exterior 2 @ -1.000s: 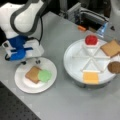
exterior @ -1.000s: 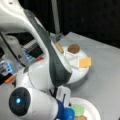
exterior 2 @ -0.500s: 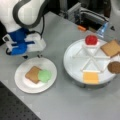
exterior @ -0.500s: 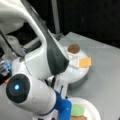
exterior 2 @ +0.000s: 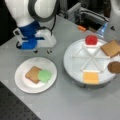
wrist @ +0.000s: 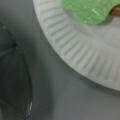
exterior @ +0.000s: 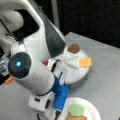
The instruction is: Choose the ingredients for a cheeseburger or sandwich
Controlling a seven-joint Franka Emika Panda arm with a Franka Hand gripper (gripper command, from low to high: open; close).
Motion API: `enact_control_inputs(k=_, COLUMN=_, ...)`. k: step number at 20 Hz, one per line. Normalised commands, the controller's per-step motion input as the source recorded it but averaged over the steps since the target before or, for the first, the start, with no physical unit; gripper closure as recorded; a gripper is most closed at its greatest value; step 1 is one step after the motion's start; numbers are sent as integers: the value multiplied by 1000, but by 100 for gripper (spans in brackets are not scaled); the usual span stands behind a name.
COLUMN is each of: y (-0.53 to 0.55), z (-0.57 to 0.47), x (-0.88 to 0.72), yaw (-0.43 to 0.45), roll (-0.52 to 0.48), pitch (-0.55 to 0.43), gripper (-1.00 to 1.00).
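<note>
A tan toast square lies on the round white plate, with the green lettuce piece overlapping its right edge. In the white sectioned tray sit a red tomato, a second toast square, a dark brown patty and a yellow-orange cheese square. My gripper hangs open and empty over the bare table just beyond the plate's far rim. The wrist view shows the plate rim and the lettuce. In a front view the lettuce shows below my gripper.
An orange object and a grey metal frame lie behind the tray. A dark perforated board borders the table at a front view's bottom left. My arm's bulk hides much of the tray.
My gripper has drawn back from over the plate toward a front view's top, with nothing in it. Toast and lettuce stay on the plate.
</note>
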Motion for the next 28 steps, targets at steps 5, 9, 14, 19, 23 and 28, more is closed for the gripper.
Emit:
enact_control_inputs(k=5, y=578, z=2, x=-532, yaw=-212, roll=-454, pitch=-76, gripper=-100)
enact_control_inputs(k=9, y=418, z=-45, x=-497, yaw=-161, roll=-421, pitch=-115, gripper=-100)
enact_control_inputs(k=14, y=255, z=-64, x=-397, yaw=-101, roll=-367, pitch=-133, gripper=-100)
enact_control_inputs(k=19, y=250, z=-10, x=-332, yaw=-73, roll=-355, pitch=-88, gripper=-100)
enact_control_inputs(k=23, y=348, z=-7, x=-298, yaw=-23, roll=-267, pitch=-82, gripper=-100)
enact_control_inputs(k=28, y=297, z=14, x=-350, yaw=140, roll=-201, pitch=-88, gripper=-100)
